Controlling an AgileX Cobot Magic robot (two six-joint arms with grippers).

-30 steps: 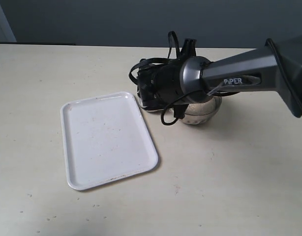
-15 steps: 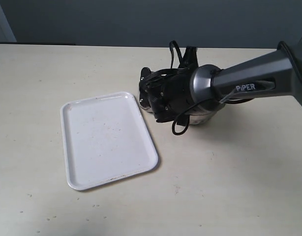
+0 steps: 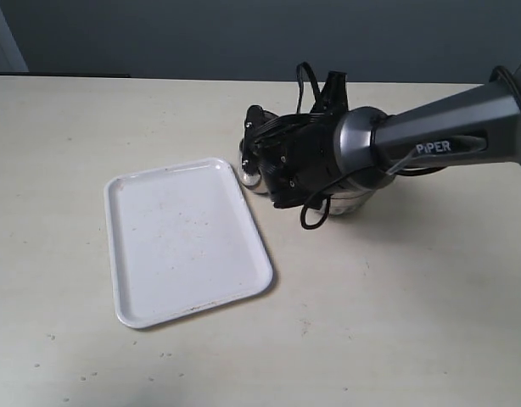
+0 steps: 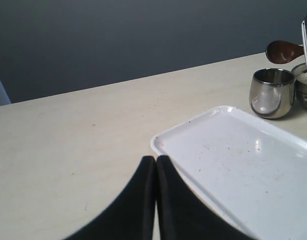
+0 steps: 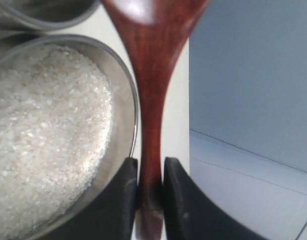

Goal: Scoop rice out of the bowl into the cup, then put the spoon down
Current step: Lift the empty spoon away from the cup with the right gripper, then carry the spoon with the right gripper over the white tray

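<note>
My right gripper (image 5: pixel 151 162) is shut on the slim handle of the reddish-brown wooden spoon (image 5: pixel 151 75). The spoon runs along the outer rim of the steel bowl (image 5: pixel 129 100), which holds a mound of white rice (image 5: pixel 43 135). The spoon's oval end (image 4: pixel 282 51) hangs just above and behind the steel cup (image 4: pixel 272 92); whether it carries rice cannot be seen. In the exterior view the right arm's wrist (image 3: pixel 303 161) covers most of the bowl (image 3: pixel 352 202) and cup (image 3: pixel 248 174). My left gripper (image 4: pixel 156 160) is shut on nothing, high over the table near the tray's corner.
A white rectangular tray (image 3: pixel 188 242), speckled with a few crumbs, lies left of the cup with its near corner almost touching it. The beige table (image 3: pixel 396 322) stretches around it. A dark wall stands behind the table.
The right arm's wrist has shifted rightward and slightly away from the tray, uncovering the cup's left side. The tray has not moved.
</note>
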